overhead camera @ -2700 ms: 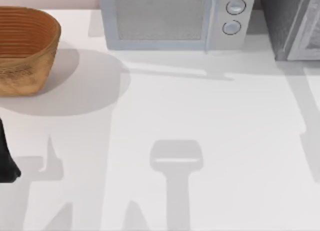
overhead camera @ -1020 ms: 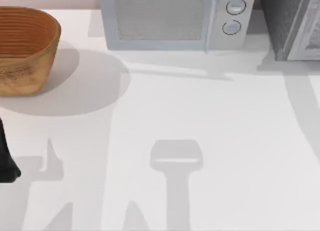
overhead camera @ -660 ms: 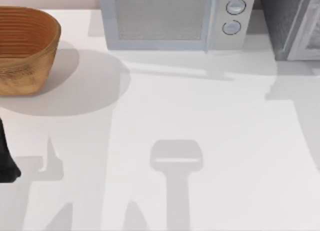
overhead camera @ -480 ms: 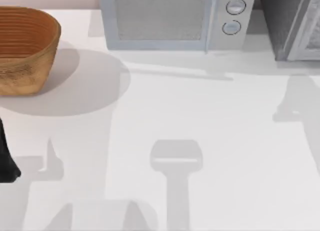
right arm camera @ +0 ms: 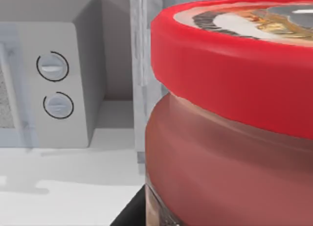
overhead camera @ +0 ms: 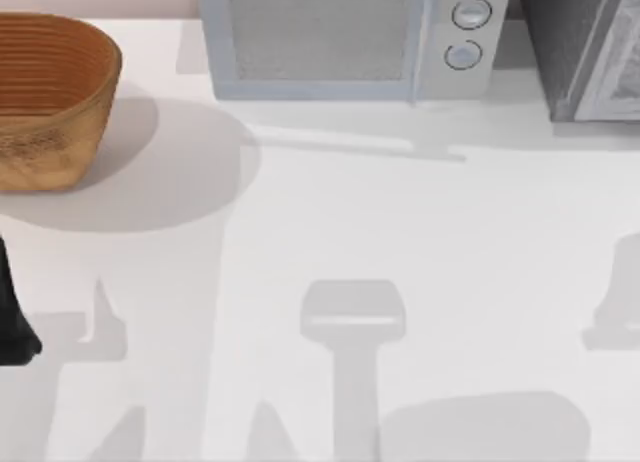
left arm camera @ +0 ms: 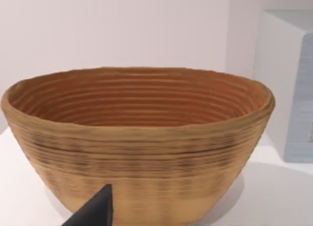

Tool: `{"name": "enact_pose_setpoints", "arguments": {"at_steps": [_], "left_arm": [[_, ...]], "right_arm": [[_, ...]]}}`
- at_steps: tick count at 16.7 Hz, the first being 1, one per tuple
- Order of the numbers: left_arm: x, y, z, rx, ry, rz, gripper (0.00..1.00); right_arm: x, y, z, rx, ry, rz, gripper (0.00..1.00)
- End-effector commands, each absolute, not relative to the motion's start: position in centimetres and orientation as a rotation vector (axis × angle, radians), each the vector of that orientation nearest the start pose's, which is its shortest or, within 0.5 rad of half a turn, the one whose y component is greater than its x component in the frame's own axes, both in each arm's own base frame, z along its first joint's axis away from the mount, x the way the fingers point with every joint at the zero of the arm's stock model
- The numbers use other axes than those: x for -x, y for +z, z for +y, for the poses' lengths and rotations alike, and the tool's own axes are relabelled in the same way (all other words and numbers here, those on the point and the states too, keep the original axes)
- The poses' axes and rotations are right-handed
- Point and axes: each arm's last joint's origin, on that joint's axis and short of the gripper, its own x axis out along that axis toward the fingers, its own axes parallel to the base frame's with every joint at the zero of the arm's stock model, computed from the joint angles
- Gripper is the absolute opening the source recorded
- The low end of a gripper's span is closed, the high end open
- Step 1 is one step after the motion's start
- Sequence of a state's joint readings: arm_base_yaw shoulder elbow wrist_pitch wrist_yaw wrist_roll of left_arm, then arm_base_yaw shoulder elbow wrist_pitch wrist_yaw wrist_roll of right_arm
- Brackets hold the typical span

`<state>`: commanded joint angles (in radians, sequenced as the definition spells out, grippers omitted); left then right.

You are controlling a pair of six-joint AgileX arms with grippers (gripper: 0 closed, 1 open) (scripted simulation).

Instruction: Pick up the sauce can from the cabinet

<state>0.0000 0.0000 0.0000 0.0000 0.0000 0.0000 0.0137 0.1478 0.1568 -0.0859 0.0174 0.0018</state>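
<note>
The top view looks down at a slant on the tabletop [overhead camera: 400, 232]. The left wrist view faces the basket [left arm camera: 142, 138] closely, level with its side. The right wrist view sits almost against the sauce can [right arm camera: 230, 138], probably held; both share the microwave [right arm camera: 54, 89] with the top view.

One woven basket [overhead camera: 50, 92] stands on the bench [overhead camera: 400, 242]. One light-grey microwave [overhead camera: 345, 42] carries two round knobs [overhead camera: 471, 13]. One grey cabinet [overhead camera: 585, 47] sits at the far right. One sauce can [right arm camera: 230, 118] with a red-rimmed top appears in the right wrist view. One dark end effector tip [left arm camera: 95, 211] shows before the basket.
</note>
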Motion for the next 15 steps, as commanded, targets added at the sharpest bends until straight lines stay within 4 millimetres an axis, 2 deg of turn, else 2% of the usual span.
{"name": "enact_pose_setpoints", "arguments": {"at_steps": [2, 5, 11, 15], "left_arm": [[-10.6, 16.0, -0.1, 0.000, 0.000, 0.000, 1.00], [-10.6, 16.0, -0.1, 0.000, 0.000, 0.000, 1.00], [-10.6, 16.0, -0.1, 0.000, 0.000, 0.000, 1.00], [-10.6, 16.0, -0.1, 0.000, 0.000, 0.000, 1.00]], "right_arm": [[-10.6, 17.3, -0.1, 0.000, -0.002, 0.034, 0.00], [-10.6, 16.0, -0.1, 0.000, 0.000, 0.000, 0.00], [-10.6, 16.1, -0.1, -0.002, 0.007, 0.002, 0.00], [-11.4, 18.3, 0.5, 0.002, 0.068, -0.052, 0.00]]}}
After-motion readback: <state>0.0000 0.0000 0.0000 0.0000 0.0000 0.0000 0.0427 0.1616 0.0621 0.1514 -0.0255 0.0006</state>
